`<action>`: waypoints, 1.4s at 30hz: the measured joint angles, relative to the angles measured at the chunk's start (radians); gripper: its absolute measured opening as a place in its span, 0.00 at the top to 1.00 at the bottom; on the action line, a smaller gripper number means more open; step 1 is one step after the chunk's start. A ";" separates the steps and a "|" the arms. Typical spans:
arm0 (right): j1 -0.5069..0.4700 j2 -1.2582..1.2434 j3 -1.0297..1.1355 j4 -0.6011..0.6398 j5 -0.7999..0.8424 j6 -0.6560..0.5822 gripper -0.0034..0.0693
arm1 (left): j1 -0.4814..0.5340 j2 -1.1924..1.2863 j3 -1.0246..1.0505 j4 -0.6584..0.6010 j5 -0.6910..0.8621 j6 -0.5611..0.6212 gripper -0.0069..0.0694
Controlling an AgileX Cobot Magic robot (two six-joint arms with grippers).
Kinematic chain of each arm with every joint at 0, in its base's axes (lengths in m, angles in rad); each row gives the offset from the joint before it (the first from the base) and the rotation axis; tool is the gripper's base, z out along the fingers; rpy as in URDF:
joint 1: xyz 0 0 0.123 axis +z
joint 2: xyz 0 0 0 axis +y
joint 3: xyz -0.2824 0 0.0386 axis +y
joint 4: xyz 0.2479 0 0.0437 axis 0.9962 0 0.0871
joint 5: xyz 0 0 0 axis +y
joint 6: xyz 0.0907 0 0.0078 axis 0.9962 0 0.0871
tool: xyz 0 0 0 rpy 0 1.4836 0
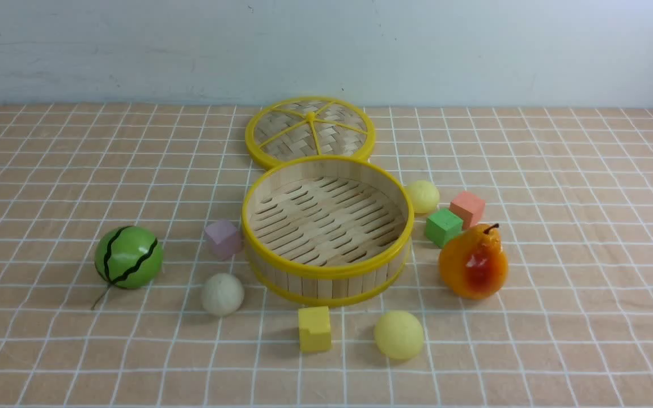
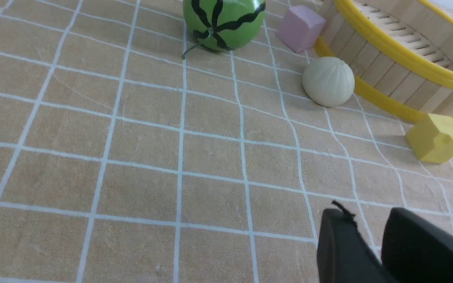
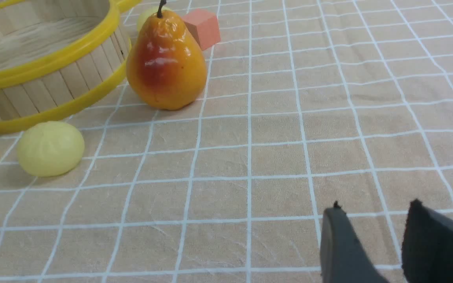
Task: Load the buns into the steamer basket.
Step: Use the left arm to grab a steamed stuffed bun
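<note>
The steamer basket stands empty mid-table. An off-white bun lies at its front left. One pale yellow bun lies in front of it, and another lies at its right, further back. Neither gripper shows in the front view. In the left wrist view my left gripper is empty with a narrow gap at the fingertips, well short of the off-white bun and the basket. In the right wrist view my right gripper is likewise empty, away from the front yellow bun.
A green watermelon ball sits left. The flat lid lies behind the basket. An orange pear, a green cube and a salmon cube are on the right. A yellow cube and a purple cube are near the basket.
</note>
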 joint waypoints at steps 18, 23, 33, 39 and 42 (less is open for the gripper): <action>0.000 0.000 0.000 0.000 0.000 0.000 0.62 | 0.000 0.000 0.000 0.001 -0.001 0.000 0.68; 0.000 0.000 0.000 0.000 0.000 0.000 0.62 | 0.000 0.000 0.000 -0.075 -0.073 -0.039 0.68; 0.000 0.000 0.000 0.000 0.000 0.000 0.62 | -0.001 0.000 -0.001 -0.398 -0.361 -0.144 0.67; 0.000 0.000 0.000 0.000 0.000 0.000 0.62 | -0.002 0.061 -0.220 -0.383 -0.156 -0.074 0.84; 0.000 0.000 0.000 0.000 0.000 0.000 0.62 | -0.002 0.213 -0.365 -0.270 0.068 -0.020 0.93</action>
